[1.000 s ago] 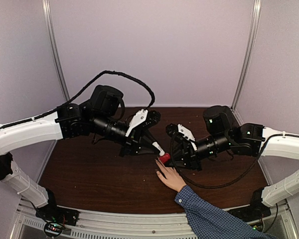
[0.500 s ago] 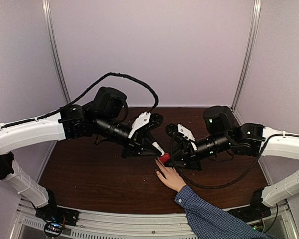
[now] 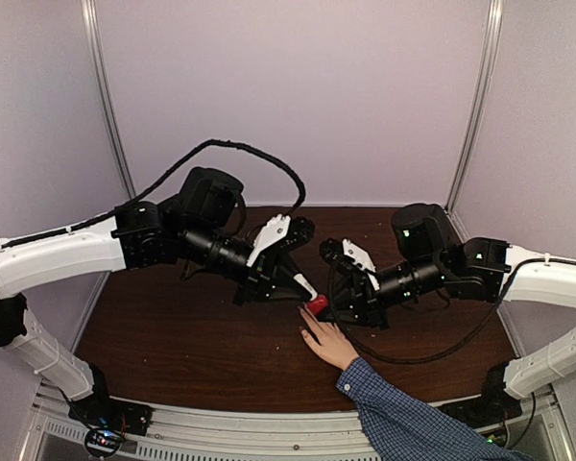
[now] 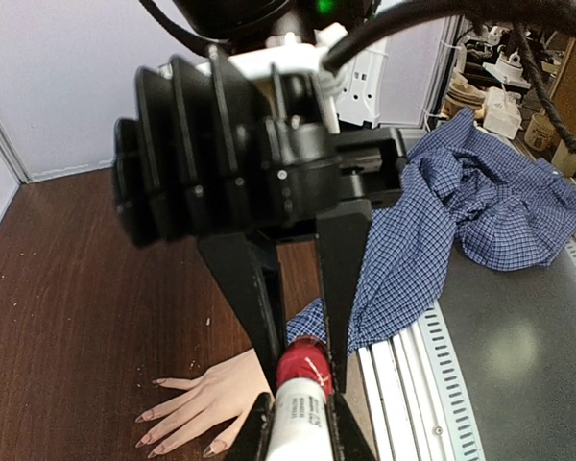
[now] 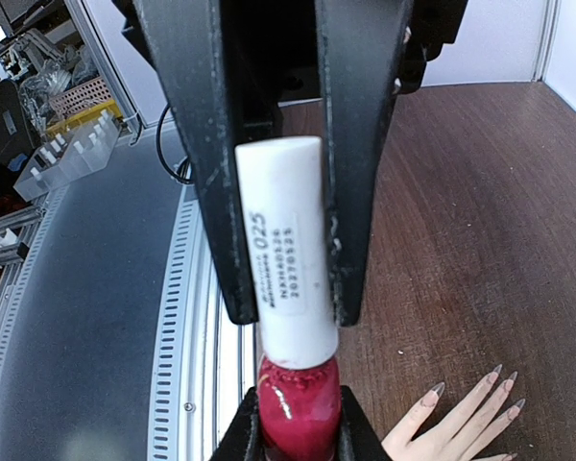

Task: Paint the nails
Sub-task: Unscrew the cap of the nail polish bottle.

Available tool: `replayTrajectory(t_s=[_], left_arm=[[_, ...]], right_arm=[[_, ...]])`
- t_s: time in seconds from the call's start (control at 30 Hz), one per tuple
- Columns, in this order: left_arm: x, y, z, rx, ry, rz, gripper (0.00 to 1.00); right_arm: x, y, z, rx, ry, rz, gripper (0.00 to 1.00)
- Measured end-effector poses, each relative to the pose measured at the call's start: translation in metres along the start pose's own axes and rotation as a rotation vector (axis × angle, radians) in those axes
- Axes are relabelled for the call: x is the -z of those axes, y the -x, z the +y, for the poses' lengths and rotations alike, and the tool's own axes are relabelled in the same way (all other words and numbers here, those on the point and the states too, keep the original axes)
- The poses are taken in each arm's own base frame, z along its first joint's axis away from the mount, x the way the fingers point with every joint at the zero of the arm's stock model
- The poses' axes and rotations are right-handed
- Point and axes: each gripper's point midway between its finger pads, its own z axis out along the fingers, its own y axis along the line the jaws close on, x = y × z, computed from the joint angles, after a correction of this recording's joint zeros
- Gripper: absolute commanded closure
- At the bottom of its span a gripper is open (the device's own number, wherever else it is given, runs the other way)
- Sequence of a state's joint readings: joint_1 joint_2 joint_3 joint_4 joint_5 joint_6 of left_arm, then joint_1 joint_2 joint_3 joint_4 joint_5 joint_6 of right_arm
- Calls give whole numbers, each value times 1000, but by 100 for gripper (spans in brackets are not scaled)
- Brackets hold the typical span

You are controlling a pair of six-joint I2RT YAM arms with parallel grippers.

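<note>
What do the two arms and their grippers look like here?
Both arms have white shells with black joints. A black braided cable loops over the left arm; another black cable hangs under the right arm, which shows small green lights. The left gripper and right gripper are black with long flat tapering fingers and white side plates.

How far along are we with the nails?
Done: nothing painted that I can see; the nails on the hand look bare. In hand: the bottle, with the right gripper shut on its red body and the left gripper shut on the cap, which is still on. Left: take the cap off, then paint every nail.
</note>
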State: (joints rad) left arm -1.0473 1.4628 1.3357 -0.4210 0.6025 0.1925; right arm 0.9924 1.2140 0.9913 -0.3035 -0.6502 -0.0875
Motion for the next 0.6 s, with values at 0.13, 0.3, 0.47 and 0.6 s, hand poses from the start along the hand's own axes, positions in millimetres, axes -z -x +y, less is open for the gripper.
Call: replayTrajectory(t_s=[0.13, 0.3, 0.47, 0.6], left_arm=[[1, 1, 1, 5, 12, 1, 100], [3, 1, 5, 13, 39, 4, 100], [3, 0, 8, 23, 54, 9, 100], [3, -1, 10, 31, 66, 12, 100]], right_arm=[[0, 1, -2, 2, -11, -1, 100], [0, 3, -6, 13, -37, -4, 100], [0, 2, -9, 19, -55, -2, 100], [0, 2, -12, 21, -75, 0, 100]])
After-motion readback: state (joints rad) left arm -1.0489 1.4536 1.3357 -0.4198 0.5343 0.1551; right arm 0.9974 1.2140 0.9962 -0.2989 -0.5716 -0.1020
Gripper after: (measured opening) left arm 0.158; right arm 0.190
